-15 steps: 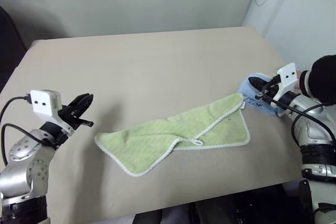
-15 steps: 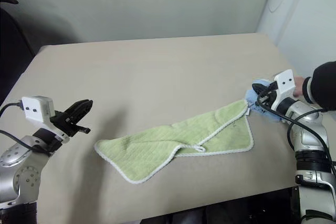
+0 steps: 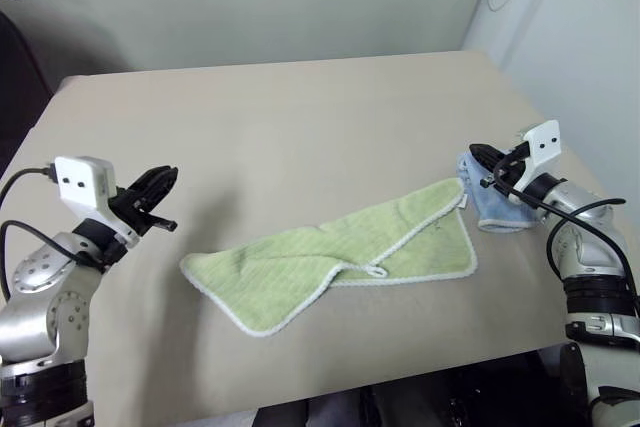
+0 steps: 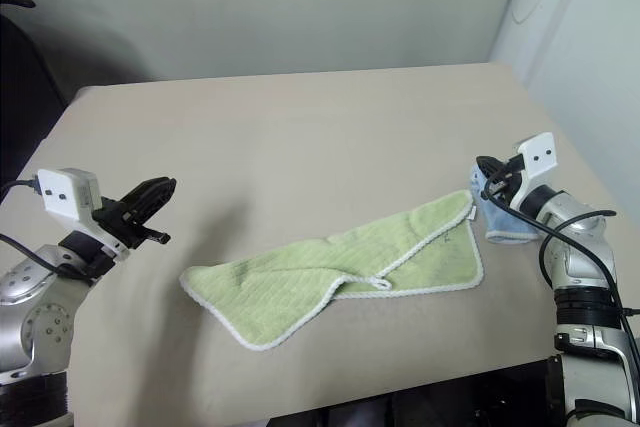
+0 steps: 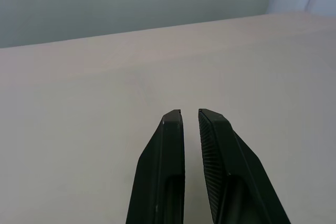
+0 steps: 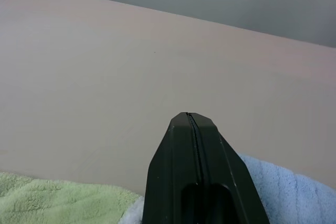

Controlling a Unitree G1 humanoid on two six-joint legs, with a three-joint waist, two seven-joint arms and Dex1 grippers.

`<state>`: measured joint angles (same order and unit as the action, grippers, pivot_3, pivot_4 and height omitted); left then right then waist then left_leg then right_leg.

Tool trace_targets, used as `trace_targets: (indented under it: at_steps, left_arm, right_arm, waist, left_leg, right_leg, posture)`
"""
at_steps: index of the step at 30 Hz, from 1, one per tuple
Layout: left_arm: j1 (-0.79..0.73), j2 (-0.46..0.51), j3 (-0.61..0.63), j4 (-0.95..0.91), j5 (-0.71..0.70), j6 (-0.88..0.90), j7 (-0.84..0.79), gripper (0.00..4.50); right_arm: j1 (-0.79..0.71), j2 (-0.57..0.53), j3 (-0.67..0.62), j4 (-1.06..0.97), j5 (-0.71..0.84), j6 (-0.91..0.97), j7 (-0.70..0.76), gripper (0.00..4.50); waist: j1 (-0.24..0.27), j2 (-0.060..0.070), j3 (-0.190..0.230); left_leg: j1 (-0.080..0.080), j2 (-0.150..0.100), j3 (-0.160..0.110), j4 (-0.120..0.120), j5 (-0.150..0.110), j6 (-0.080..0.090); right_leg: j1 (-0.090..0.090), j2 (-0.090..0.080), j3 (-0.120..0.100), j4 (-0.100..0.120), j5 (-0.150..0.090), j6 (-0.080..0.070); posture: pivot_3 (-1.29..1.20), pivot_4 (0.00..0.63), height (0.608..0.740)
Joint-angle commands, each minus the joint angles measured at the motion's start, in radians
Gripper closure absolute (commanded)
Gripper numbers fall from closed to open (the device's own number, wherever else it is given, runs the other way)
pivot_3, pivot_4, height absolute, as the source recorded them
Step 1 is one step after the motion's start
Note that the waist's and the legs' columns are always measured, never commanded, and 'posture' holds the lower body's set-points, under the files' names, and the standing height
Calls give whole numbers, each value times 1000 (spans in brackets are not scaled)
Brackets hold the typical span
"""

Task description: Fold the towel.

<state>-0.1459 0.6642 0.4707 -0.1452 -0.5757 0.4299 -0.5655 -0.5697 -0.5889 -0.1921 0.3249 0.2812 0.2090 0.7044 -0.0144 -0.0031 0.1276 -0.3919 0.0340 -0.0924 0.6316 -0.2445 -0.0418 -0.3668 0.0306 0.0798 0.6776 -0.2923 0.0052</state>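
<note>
A light green terry cloth towel with white stitched edging (image 3: pixel 340 259) lies loosely half-folded near the front edge of the beige table (image 3: pixel 280 127), its small white loop (image 3: pixel 376 270) showing at the fold. A smaller light blue cloth (image 3: pixel 492 207) sits at the towel's right corner, partly hidden behind the right gripper (image 3: pixel 478 154), whose black fingers are pressed together and hover above it. The left gripper (image 3: pixel 164 179) hangs well left of the towel, fingers a narrow slit apart, holding nothing.
</note>
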Motion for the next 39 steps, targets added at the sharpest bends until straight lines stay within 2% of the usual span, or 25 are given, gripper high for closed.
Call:
trace_targets:
  at_steps: [1, 16, 21, 26, 29, 32, 39]
  left_arm:
    - [8, 7, -2, -48, 7, -8, -7, 3878]
    - [77, -9, -42, -169, -26, 46, -31, 3878]
    - [111, 32, -57, -199, -36, 57, -103, 3878]
    - [156, 121, -98, -242, -36, 46, -252, 3878]
    - [218, 193, -148, -292, -17, 2, -393, 3908]
    - [293, 274, -169, -343, -54, 12, -542, 3357]
    - [373, 388, -193, -363, 14, -81, -743, 960]
  right_arm:
    - [-26, -11, -29, -23, 25, -9, 5, 4500]
    - [-80, -24, 12, 89, -12, -30, 43, 4500]
    - [-100, -29, 26, 111, -28, -47, 62, 4500]
    - [-119, -61, 46, 124, -34, -35, 123, 4500]
    - [-120, -89, 63, 120, -20, 22, 182, 3940]
    - [-109, -125, 73, 95, 8, 140, 243, 3014]
    - [-68, -177, 43, -58, 99, 482, 255, 674]
  waist:
    - [0, 0, 0]
    - [0, 0, 0]
    - [0, 0, 0]
    - [1, 0, 0]
    - [3, 0, 0]
    - [3, 0, 0]
    - [5, 0, 0]
  left_leg:
    - [0, 0, 0, 0, 0, 0]
    - [0, 0, 0, 0, 0, 0]
    - [0, 0, 0, 0, 0, 0]
    - [0, 0, 0, 0, 0, 0]
    - [0, 0, 0, 0, 0, 0]
    - [-1, 0, 0, -1, -1, 0]
    - [-1, 0, 0, 0, -1, 1]
  right_leg:
    - [0, 0, 0, 0, 0, 0]
    - [0, 0, 0, 0, 0, 0]
    - [0, 0, 0, 0, 0, 0]
    - [0, 0, 0, 0, 0, 0]
    - [0, 0, 0, 0, 0, 0]
    - [-1, 0, 0, 0, 0, 0]
    - [0, 0, 0, 0, 0, 0]
  posture:
    - [0, 150, 740]
    - [0, 150, 740]
    - [0, 150, 740]
    - [0, 150, 740]
    - [0, 150, 740]
    - [0, 150, 740]
    - [0, 150, 740]
